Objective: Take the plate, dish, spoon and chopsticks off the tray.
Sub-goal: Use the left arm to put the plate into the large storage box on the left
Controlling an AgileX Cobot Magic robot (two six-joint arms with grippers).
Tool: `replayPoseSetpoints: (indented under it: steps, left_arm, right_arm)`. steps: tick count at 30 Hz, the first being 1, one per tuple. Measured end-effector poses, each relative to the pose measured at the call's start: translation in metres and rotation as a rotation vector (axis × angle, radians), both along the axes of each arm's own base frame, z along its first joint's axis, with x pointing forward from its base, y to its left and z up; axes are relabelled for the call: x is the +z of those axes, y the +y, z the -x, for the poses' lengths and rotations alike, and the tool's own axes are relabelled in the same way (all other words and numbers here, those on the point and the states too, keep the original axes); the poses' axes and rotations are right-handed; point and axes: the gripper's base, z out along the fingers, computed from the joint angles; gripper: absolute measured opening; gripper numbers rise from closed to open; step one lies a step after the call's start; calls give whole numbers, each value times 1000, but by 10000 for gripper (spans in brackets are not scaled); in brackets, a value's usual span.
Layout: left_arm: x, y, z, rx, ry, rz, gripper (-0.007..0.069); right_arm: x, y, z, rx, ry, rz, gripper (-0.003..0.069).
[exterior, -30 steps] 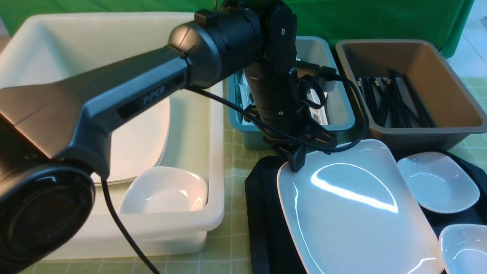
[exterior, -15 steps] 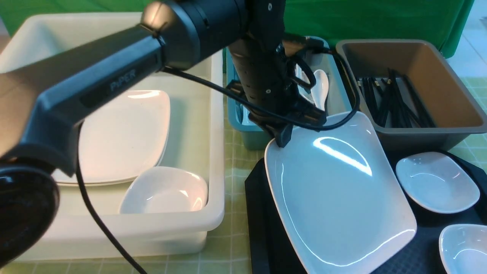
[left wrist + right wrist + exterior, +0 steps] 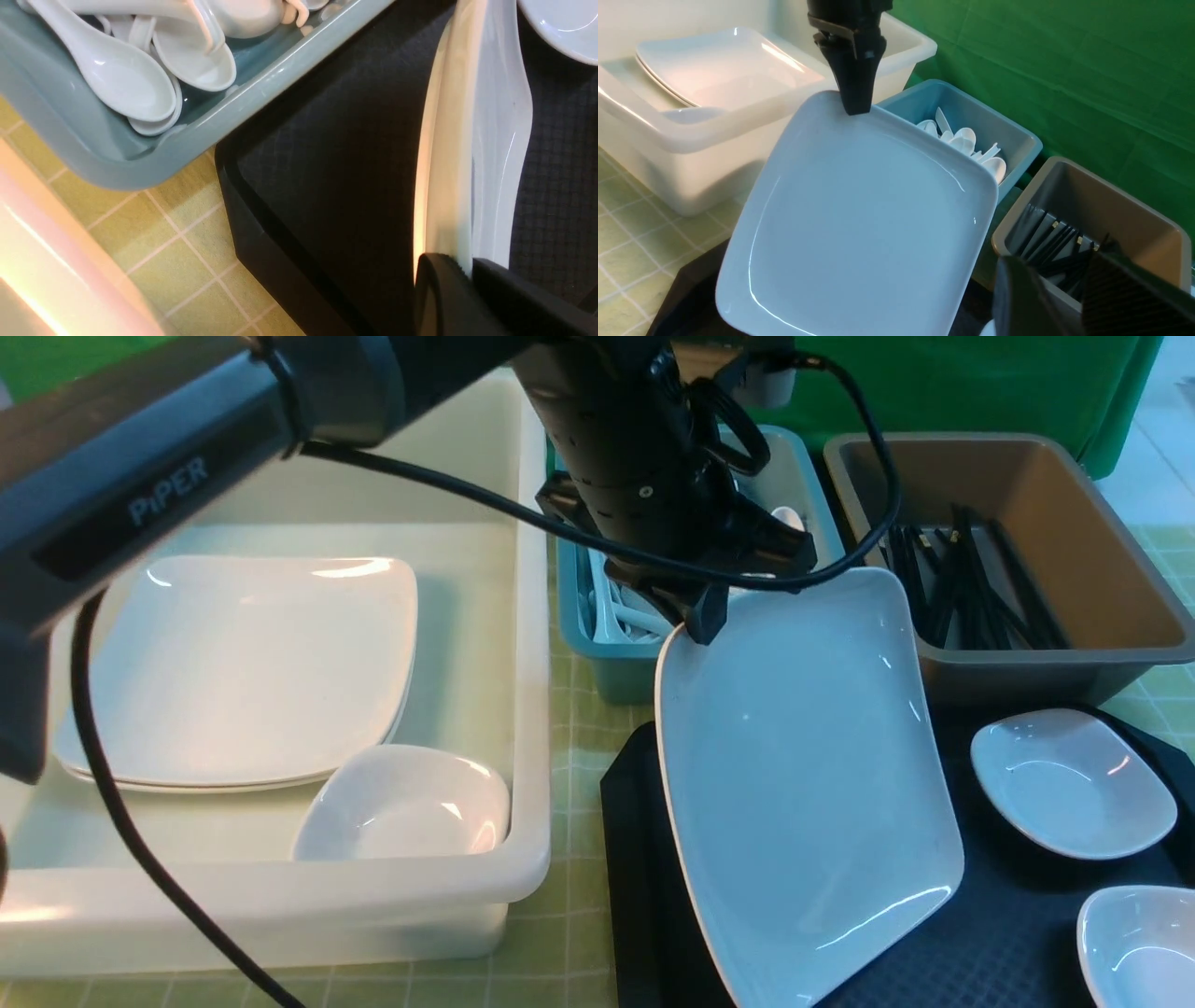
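Observation:
My left gripper point(image 3: 700, 621) is shut on the far left corner of the large white plate point(image 3: 803, 784). The plate hangs tilted, its near edge low over the black tray point(image 3: 630, 859). The left wrist view shows the plate's rim point(image 3: 467, 140) pinched between the jaws of that gripper point(image 3: 467, 273). Two small white dishes point(image 3: 1072, 789) point(image 3: 1144, 943) rest on the tray's right side. Spoons point(image 3: 616, 616) lie in the teal bin and chopsticks point(image 3: 971, 583) in the brown bin; none shows on the tray. My right gripper point(image 3: 1057, 266) is open and empty, held up off to the side.
A white tub point(image 3: 523, 728) on the left holds stacked flat plates point(image 3: 243, 663) and a small dish point(image 3: 401, 803). The teal bin point(image 3: 597, 663) and the brown bin point(image 3: 1055, 663) stand behind the tray. A green checked cloth point(image 3: 579, 933) covers the table.
My left gripper has risen with the plate's far corner. The plate has tipped up more steeply off the tray. The dishes have stayed put.

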Motion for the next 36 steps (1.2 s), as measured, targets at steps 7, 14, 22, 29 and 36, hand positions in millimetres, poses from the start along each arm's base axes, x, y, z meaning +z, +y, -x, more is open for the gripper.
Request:
replayPoseSetpoints:
  steps: [7, 14, 22, 29, 36]
  left_arm:
    - [2, -1, 2, -1, 9, 15, 7]
    - [2, -7, 8, -20, 35, 39, 7]
    - [1, -28, 26, -87, 16, 13, 7]
    - [-14, -32, 21, -87, 25, -31, 7]
    - [-4, -27, 24, -65, 0, -26, 7]
  right_arm:
    - [0, 0, 0, 0, 1, -1, 209]
    - [0, 0, 0, -2, 5, -7, 209]
    - [0, 0, 0, -4, 11, -15, 209]
    - [0, 0, 0, -4, 11, -15, 209]
    - [0, 0, 0, -4, 12, -14, 211]
